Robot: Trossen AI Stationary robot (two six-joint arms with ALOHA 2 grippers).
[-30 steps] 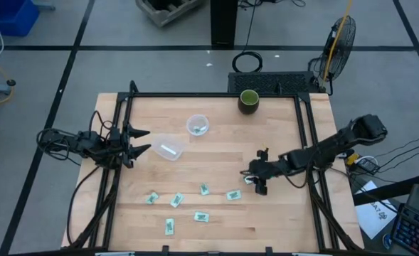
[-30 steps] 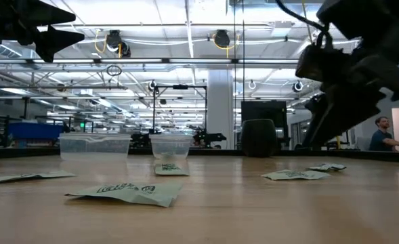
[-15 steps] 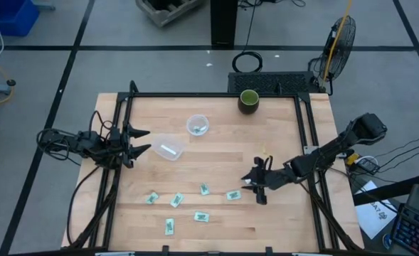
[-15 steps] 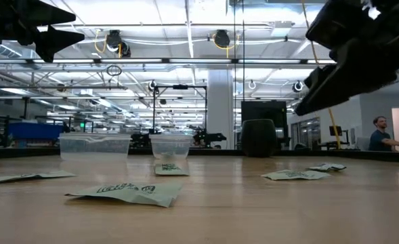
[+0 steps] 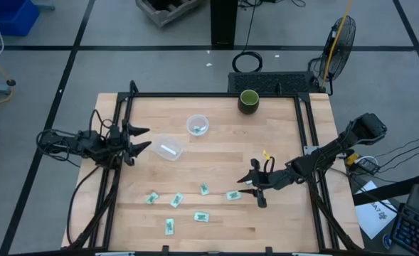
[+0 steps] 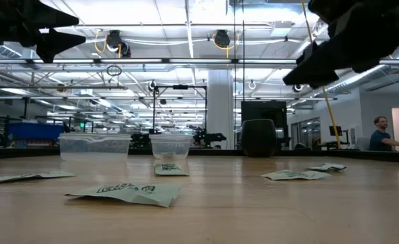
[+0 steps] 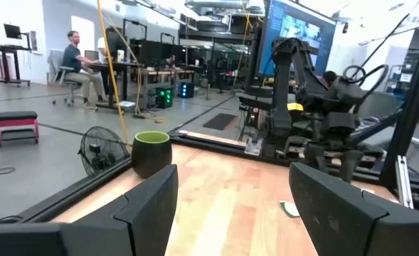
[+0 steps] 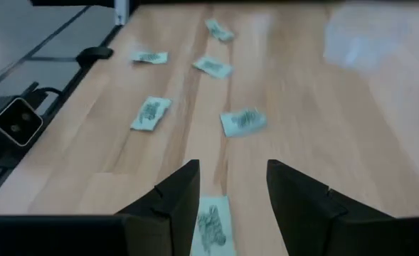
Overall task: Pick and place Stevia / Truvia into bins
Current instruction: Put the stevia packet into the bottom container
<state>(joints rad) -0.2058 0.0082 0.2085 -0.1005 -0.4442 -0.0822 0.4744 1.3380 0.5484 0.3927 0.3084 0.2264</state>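
Note:
Several white-and-green sachets [image 5: 176, 200] lie flat on the near half of the table. One more lies in the round clear cup [image 5: 197, 125]. My right gripper [image 5: 249, 188] is open and hovers above the table, right over the rightmost sachet [image 5: 232, 195]. In the right wrist view the second sachet from the right shows between the fingers, and the gripper [image 8: 230, 193] touches nothing. My left gripper [image 5: 142, 139] waits open at the left side, beside the tub.
A dark green cup [image 5: 248, 99] stands at the far edge of the table. Black frame rails [image 5: 310, 142] run along the table's left and right sides. Bare wood [image 5: 223, 153] lies between the bins and the sachets. A person sits in the room beyond.
My right gripper has moved toward the table's near edge, closer to the second sachet from the right, and has risen in the low view. The sachets and bins lie as before.

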